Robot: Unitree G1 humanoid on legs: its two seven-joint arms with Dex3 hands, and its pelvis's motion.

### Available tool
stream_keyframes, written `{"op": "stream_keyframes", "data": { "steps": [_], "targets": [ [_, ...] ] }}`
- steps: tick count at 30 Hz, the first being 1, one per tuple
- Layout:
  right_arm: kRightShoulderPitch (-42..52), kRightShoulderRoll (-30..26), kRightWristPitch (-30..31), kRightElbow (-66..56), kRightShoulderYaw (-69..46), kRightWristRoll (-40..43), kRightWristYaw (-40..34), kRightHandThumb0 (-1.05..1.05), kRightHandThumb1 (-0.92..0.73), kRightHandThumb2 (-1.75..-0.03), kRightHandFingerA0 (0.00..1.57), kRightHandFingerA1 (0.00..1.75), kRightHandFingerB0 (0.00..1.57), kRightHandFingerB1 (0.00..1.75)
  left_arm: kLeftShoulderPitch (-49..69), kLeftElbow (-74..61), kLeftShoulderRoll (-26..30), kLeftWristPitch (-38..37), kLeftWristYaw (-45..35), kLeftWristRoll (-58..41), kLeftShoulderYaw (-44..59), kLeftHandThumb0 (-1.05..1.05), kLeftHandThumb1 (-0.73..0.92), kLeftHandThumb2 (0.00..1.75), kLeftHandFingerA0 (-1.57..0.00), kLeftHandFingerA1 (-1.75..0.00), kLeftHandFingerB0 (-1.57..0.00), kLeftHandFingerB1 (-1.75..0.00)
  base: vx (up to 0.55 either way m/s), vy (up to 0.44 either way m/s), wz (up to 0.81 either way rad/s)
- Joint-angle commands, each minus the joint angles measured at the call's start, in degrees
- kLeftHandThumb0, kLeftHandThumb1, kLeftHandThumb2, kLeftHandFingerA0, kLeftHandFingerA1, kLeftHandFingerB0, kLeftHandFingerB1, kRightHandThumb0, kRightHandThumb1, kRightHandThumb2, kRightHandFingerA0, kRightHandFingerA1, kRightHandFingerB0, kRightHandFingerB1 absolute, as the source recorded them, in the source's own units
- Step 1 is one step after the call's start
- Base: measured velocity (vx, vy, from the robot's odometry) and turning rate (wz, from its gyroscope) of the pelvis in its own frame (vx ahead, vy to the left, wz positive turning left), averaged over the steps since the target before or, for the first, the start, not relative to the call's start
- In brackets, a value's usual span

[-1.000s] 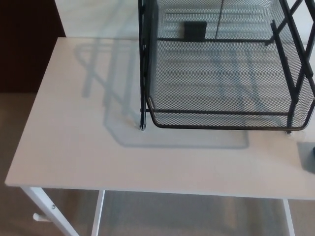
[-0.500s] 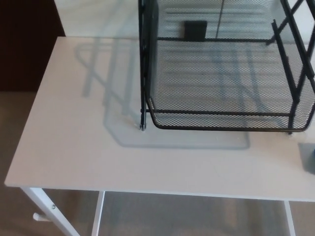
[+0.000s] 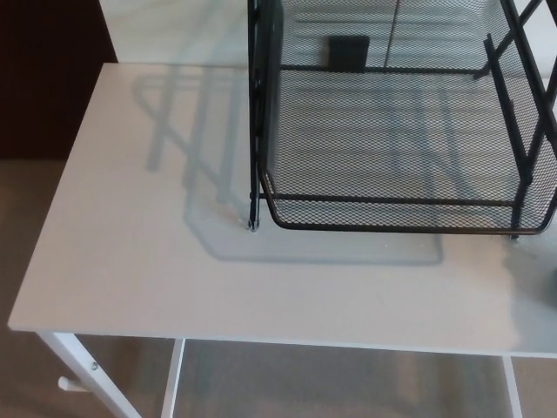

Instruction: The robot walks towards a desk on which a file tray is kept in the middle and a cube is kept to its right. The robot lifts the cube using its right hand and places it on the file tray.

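Neither the left hand nor the right hand shows in the head view, so their pose and whether they are released or clenched cannot be told. The black mesh file tray stands on the white worktop, towards its far right part, with its open front rim facing the camera and its upright side frames rising out of the top of the picture. Its shadow falls on the bare worktop to its left. The cube is not clearly visible: only a dark sliver shows at the picture's right edge, on the worktop just past the tray's front right corner. A small dark rectangle shows through the mesh at the back
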Motion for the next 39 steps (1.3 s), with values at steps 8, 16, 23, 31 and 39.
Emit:
{"op": "stream_keyframes", "data": {
  "steps": [8, 16, 23, 31, 39],
  "targets": [
    [-1.17, -3.51, -7.69, 0.13, 10.27, -7.89, 8.23, -0.63, -0.41, -0.81, 0.00, 0.30, 0.00, 0.20, -0.12, 0.43, 2.05, -3.15, 1.08, 0.21, -0.51, -1.00, 0.85, 0.64, -0.19, -0.81, 0.00, -0.59, 0.00, 0.000, 0.00],
    [-1.59, -1.13, -8.17, 2.12, 11.63, -9.74, 8.05, -0.62, -0.41, -0.82, 0.01, 0.33, 0.00, 0.21, 0.15, 0.06, 2.09, -3.42, 1.60, 0.49, -1.74, -1.00, 0.62, 1.06, -0.24, -0.75, -0.05, -0.60, 0.00, 0.000, 0.00],
    [-2.30, 1.01, -9.91, 8.99, 14.25, -13.50, 5.38, -0.59, -0.41, -0.82, 0.01, 0.38, 0.00, 0.26, 0.28, 0.57, 2.15, -3.55, 1.13, 0.40, -1.82, -0.98, 0.59, 1.01, -0.22, -0.73, -0.06, -0.61, 0.00, 0.000, 0.00],
    [-4.84, 0.23, -5.80, 10.60, 23.52, -26.38, 5.43, -0.53, -0.54, -0.75, 0.03, 0.38, 0.00, 0.13, -0.58, 0.84, 1.93, -2.70, 1.97, 2.11, -4.52, -0.42, 0.37, 1.05, -0.12, -0.60, -0.03, -0.55, 0.00, 0.000, 0.00],
    [-0.29, 0.86, -11.27, 10.76, 24.44, -32.98, -16.24, -0.22, -0.73, -0.62, 0.82, 1.10, 0.80, 0.46, 0.63, -0.29, 1.94, -3.89, 1.58, 1.12, -4.37, -0.94, 0.60, 1.01, -0.28, -0.74, -0.09, -0.62, 0.00, 0.000, 0.00]
  ]
}}
